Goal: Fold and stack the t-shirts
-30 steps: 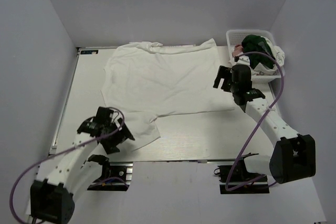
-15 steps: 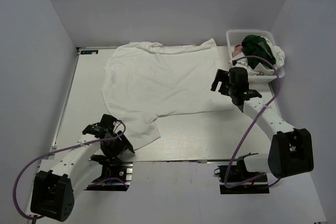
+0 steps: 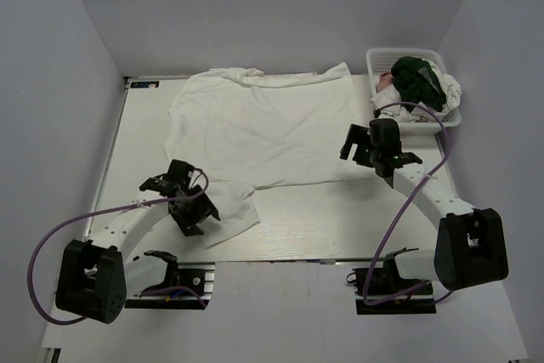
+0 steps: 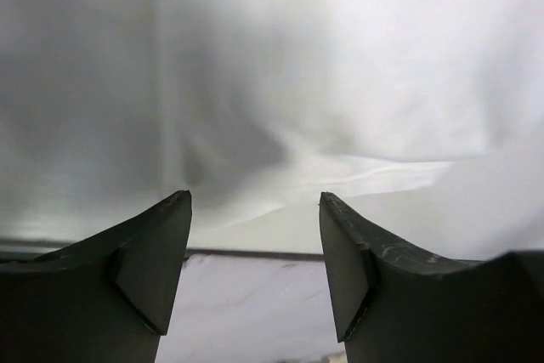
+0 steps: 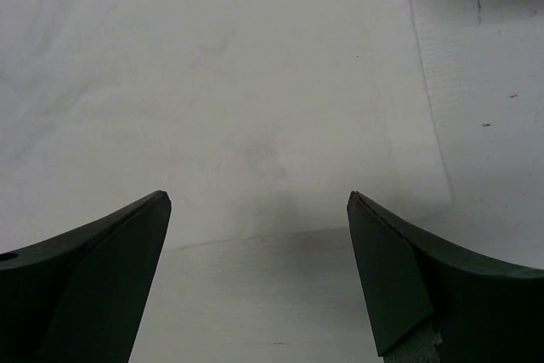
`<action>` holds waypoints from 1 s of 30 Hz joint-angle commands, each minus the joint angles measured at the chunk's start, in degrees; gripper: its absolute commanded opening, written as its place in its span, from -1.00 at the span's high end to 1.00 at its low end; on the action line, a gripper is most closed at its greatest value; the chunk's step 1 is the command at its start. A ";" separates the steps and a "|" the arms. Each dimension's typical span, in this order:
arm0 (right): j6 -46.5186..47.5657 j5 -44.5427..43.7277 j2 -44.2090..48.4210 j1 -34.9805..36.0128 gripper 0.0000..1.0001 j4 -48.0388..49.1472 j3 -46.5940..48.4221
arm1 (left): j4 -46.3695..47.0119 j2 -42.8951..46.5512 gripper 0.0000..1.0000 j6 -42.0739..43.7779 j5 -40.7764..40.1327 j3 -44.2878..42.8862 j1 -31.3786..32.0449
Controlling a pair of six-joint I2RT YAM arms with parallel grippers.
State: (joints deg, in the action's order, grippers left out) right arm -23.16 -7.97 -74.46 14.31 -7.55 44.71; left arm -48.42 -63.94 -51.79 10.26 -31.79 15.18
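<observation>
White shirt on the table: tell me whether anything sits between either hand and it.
Nothing visible does. The left hand hangs open over the white shirt's near-left corner, and the right hand hangs open over its right edge. Only cloth and bare table show below them.

Top view: bright, even, diffuse overhead light, w/ only soft short shadows on the bench (image 3: 314, 218). White t-shirt (image 3: 255, 133) low-contrast vs. bench. Left wrist view brighter, grey, folds soft-focus; left hand (image 4: 253, 201) a dark sharp silhouette. Right wrist view dimmer, w/ faint shadow ahead of right hand (image 5: 259, 201).
</observation>
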 commanded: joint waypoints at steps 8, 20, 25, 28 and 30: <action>0.57 0.06 0.28 -0.07 -0.81 -1.59 0.20 | -1.74 -0.66 -0.46 4.33 -2.18 -2.13 -0.06; 0.04 -3.45 1.07 -0.33 -0.81 -4.84 -0.41 | -0.44 -0.13 -0.43 5.65 4.59 2.70 -0.06; -2.06 -4.60 1.51 -0.86 -0.81 -5.72 -1.20 | 2.00 -1.98 -0.35 4.94 3.37 4.01 0.46; -2.94 -6.35 1.68 -1.30 -0.81 -7.73 -1.38 | 4.64 -4.43 -0.16 4.42 3.36 4.63 0.46; -5.75 -11.51 1.51 -1.65 -0.81 -9.75 -1.38 | 6.23 -5.13 0.58 4.42 3.36 4.63 0.46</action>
State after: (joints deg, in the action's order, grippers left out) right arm -25.43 -13.04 -74.32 13.39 -14.11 44.01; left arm -47.09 -67.79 -47.83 14.26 -28.21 15.40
